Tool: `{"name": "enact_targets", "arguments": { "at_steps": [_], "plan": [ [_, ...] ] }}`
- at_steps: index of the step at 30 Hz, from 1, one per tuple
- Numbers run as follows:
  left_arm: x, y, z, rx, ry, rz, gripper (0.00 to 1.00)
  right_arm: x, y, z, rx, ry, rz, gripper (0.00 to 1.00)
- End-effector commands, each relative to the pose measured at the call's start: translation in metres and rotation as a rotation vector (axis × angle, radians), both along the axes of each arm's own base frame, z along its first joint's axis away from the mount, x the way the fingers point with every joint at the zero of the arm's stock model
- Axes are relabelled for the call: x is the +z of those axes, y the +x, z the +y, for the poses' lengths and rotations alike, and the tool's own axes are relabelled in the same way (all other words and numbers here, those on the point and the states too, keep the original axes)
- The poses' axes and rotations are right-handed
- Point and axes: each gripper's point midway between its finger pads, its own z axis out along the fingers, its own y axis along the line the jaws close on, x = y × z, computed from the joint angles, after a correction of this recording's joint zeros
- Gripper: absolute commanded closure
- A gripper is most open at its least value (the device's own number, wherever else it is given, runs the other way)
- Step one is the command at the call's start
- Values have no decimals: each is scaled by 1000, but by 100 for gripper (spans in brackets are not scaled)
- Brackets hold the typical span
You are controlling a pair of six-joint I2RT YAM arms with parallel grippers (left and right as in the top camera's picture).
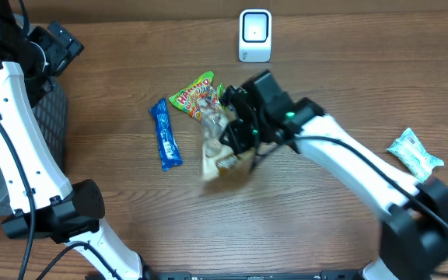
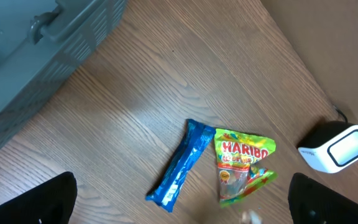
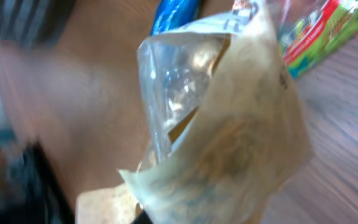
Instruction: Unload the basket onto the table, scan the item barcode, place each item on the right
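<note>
since the right pincer (image 1: 243, 138) is clenched on the clear-and-tan crinkly plastic snack bag (image 1: 222, 154), that bag appears lifted off the wooden bench (image 1: 325, 225). it hangs on the robot's side of the white box-shaped barcode scanner (image 1: 255, 35), slightly to the scanner's left and well apart from it. the bag's long axis runs roughly toward and away from the scanner, but the coming move is likely a carry to the right, away from it. the right arm is far nearer the scanner than the left. the left pincer (image 2: 185, 205) stands released and wide, well off to the scanner's left. between scanner and held bag lies a green haribo gummy packet (image 1: 199, 95), and a blue foil wrapper bar (image 1: 165, 134) lies further left. the overhead view gives this layout but blurs the bag. the right wrist view shows its translucent film and tan contents (image 3: 229, 143) up close, yet no barcode can be made out. the left wrist view shows the scanner's face (image 2: 335, 147), and barely shows the held bag.
</note>
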Motion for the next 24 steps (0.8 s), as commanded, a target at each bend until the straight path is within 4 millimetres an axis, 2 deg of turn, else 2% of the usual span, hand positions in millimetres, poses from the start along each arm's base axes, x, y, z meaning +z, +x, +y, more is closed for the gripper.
{"name": "enact_targets", "arguments": {
  "at_steps": [1,3,5,11,16,19,24],
  "plan": [
    [14,-5,-4,2,2,-37,0,26,-26,-9,365,25,-223,96],
    [14,-5,-4,2,2,-37,1,20,-45,-21,552,3,-277,96],
    [14,-5,-4,2,2,-37,0,16,-53,-26,635,-8,-303,96],
    [14,-5,-4,2,2,-37,0,19,-51,-35,703,28,-353,96],
    [14,-5,-4,2,2,-37,0,45,-52,-41,724,251,-376,96],
    [14,-5,-4,2,2,-37,0,69,-50,-51,691,422,-391,96],
    [14,-5,-4,1,2,-37,0,113,-37,-87,585,679,-507,96]
  ]
}}
